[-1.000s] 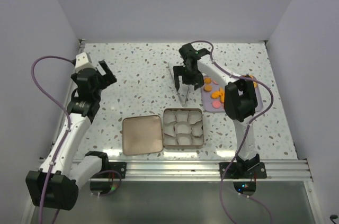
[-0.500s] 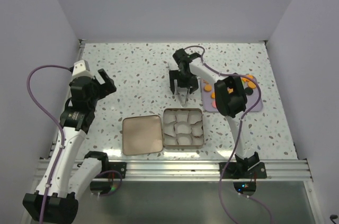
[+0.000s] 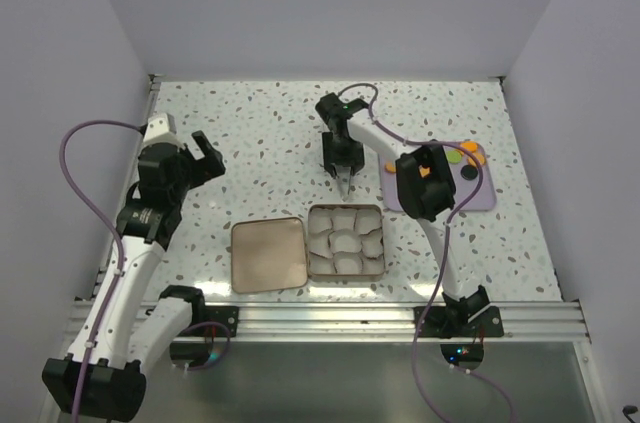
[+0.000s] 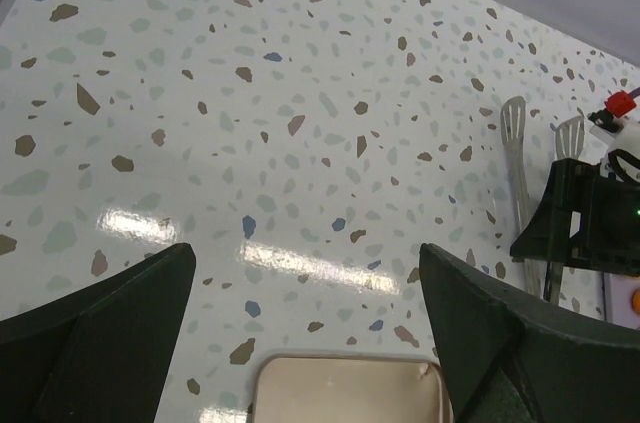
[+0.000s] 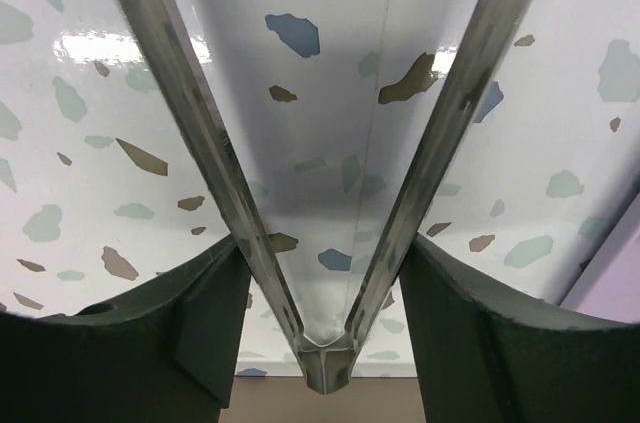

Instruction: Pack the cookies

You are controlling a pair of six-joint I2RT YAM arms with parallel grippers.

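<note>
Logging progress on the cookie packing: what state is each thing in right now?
Tin: open, paper cups empty.
Lid: off, lying flat beside the tin.
Cookies: on the purple tray, unpacked.
Tongs: held, arms apart, gripping nothing.
Left gripper: open, empty.
Right gripper: shut on the tongs.

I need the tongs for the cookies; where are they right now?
In the top view, the tongs sit in the right end effector mid-table, just beyond the cup-lined tin, left of the purple tray.
</note>
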